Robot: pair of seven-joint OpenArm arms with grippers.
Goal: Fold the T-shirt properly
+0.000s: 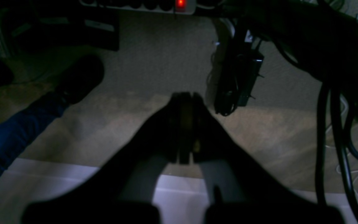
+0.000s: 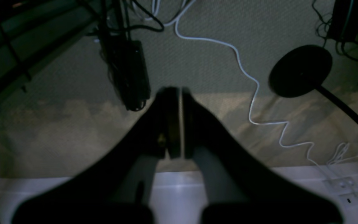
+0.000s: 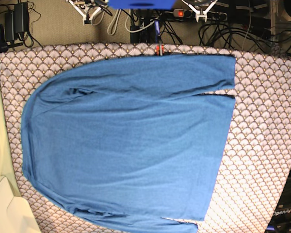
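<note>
Both grippers fill the lower middle of their wrist views, dark and blurred. Left gripper (image 1: 185, 124): fingers pressed flat together, nothing between them. Right gripper (image 2: 176, 121): same, clenched on nothing, only a thin pale line between the pads.

Left wrist view looks past a white edge (image 1: 42, 174) at the bottom of frame onto carpet (image 1: 160, 62). Blue trouser leg (image 1: 8, 140) with a dark shoe (image 1: 79, 77) at left, power strip with a red light (image 1: 181, 3) at top centre, black cables (image 1: 331, 130) hanging at right.

Right wrist view: same carpet, a white cable (image 2: 253, 102) snaking from top centre to lower right, a round black base (image 2: 300, 70) at upper right, a black adapter (image 2: 130, 74) upper left of centre.

Base view: T-shirt (image 3: 131, 141) lies spread flat, centre of frame, on the scallop-patterned cloth (image 3: 266, 126). Sleeves are folded in along the top and bottom edges, with the straight edge toward frame right. Neither gripper touches it.
</note>
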